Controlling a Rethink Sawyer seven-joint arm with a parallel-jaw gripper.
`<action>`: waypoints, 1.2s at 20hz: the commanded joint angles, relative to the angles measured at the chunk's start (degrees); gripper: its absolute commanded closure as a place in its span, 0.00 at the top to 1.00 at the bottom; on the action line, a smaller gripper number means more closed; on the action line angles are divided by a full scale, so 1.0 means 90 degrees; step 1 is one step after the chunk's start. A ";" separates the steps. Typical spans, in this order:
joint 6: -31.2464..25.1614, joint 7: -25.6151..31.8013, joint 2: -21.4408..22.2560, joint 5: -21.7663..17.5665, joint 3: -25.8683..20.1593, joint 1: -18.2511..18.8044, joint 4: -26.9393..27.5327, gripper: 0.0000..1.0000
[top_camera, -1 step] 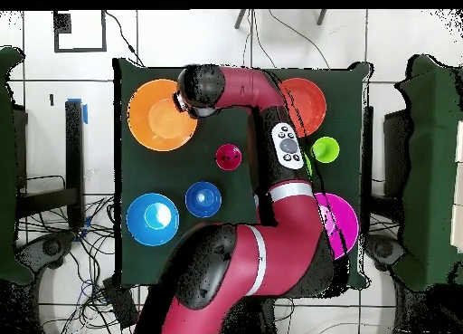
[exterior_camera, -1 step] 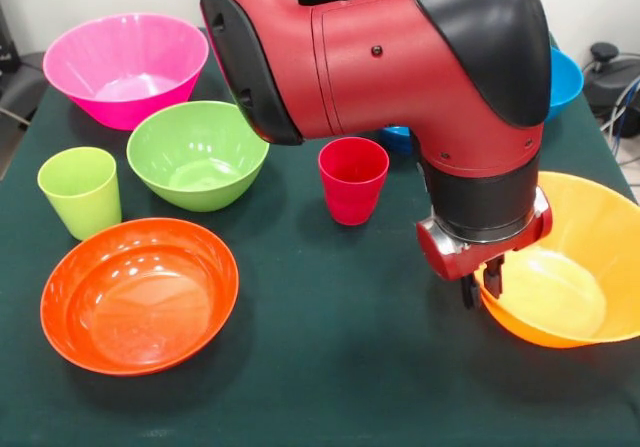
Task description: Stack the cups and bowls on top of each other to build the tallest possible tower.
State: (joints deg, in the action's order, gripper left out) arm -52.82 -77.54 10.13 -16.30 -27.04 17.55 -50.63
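Observation:
My gripper hangs at the left rim of the big orange bowl. One finger is inside the bowl, the other outside, and they are shut on the rim. The bowl rests on the table. A red-pink cup stands upright mid-table. At the left are a lime green cup, a green bowl, a big pink bowl and a shallow red-orange bowl. No tower is in view; each piece stands alone.
A light blue bowl and a small dark blue bowl sit behind my arm. The arm's bulk hides the green bowl in the overhead view. Dark green cloth covers the table; cables lie beyond its edges.

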 commanded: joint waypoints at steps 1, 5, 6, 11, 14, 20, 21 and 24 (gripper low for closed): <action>-0.0593 0.2325 -0.0100 -0.0757 -0.0186 0.0178 0.0321 0.00; -0.0677 0.2478 -0.0095 -0.0779 -0.0198 0.0228 0.0385 0.00; -0.0677 0.2526 -0.0094 -0.0785 -0.0204 0.0256 0.0389 0.00; -0.0626 0.2659 -0.0086 -0.0739 -0.0247 0.0448 0.0245 0.00; -0.0522 0.2674 -0.0048 -0.0767 -0.0234 0.0544 0.0092 0.00; -0.0155 0.2812 0.0028 -0.0873 -0.0225 0.0805 -0.0275 0.00; -0.0096 0.2815 0.0045 -0.0879 -0.0229 0.0846 -0.0346 0.00; 0.0114 0.2776 0.0090 -0.0916 -0.0241 0.0931 -0.0572 0.00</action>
State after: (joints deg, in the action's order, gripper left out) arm -53.91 -72.90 10.07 -16.88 -28.42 23.95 -50.56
